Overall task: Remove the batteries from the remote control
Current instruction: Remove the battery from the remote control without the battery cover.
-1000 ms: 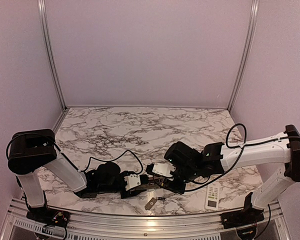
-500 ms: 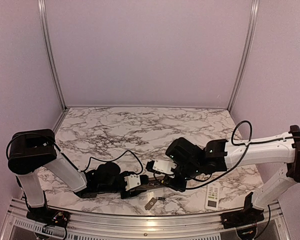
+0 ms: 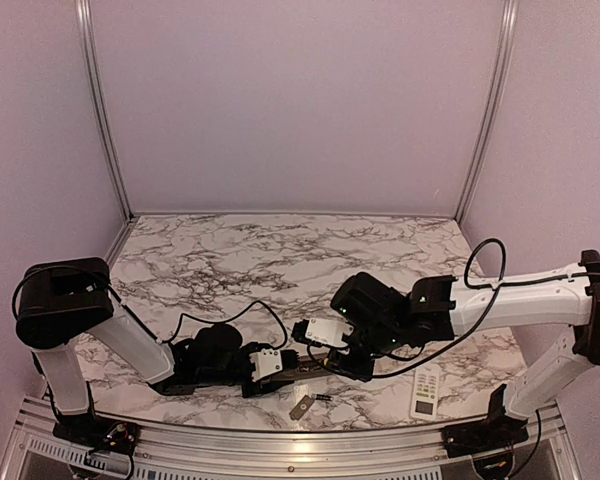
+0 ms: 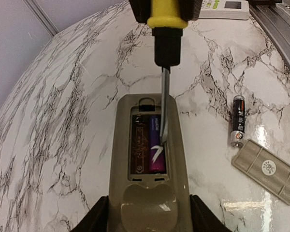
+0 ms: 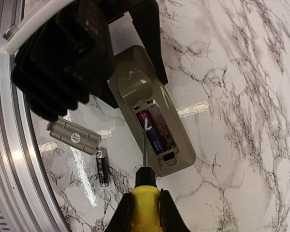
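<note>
your left gripper (image 4: 150, 217) clamps the smooth tan remote (image 4: 121, 145), jaws half spread, bay open. glossy purple battery (image 4: 156, 150) sits inside, the flat steel tip of the screwdriver (image 4: 166, 29) against it, its yellow handle pinched tight in the right gripper (image 5: 146, 212). dark battery (image 4: 237, 121) lies on the marble table (image 4: 63, 121) beside the grey cover plate (image 4: 266, 170).

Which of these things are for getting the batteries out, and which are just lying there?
For the job: grey remote; purple battery inside it; dark battery lying loose beside it; yellow-handled screwdriver, tip in the compartment.
Just lying about: white remote; grey cover plate, already off.
</note>
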Robot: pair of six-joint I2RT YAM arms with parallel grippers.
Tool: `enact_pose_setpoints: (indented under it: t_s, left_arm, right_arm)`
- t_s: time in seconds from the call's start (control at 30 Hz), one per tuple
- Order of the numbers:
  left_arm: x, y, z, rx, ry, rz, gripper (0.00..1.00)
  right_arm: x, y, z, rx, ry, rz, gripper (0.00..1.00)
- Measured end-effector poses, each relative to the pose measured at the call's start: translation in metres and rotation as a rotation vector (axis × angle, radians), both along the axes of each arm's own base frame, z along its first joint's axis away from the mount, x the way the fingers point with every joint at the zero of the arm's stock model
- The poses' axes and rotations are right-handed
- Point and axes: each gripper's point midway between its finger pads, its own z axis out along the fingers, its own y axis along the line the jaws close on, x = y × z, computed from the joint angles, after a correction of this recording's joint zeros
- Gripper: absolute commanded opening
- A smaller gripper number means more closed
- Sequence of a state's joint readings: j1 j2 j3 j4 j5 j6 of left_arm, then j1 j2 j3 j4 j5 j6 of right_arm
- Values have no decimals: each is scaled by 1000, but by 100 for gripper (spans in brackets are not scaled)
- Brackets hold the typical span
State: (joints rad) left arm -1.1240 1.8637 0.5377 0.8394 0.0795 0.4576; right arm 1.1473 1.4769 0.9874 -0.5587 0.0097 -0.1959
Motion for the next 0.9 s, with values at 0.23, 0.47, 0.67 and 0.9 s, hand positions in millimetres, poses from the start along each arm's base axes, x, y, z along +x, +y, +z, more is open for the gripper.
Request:
enact_pose_setpoints:
  t_s: [0.23, 0.47, 0.67, 0.9]
  left_arm:
    - [0, 0, 0, 3, 2, -2, 0]
    - [1, -2, -1, 12, 13, -7, 0]
    - [0, -3, -1, 12, 16, -11, 0]
    - [0, -3, -1, 12, 17, -13, 0]
  right_arm:
    - [2, 3, -1, -9, -3, 6, 0]
    - [5, 6, -7, -36, -3, 9, 0]
    - [6, 7, -10, -45, -4, 10, 0]
    - [5, 7, -10, -47, -6, 7, 0]
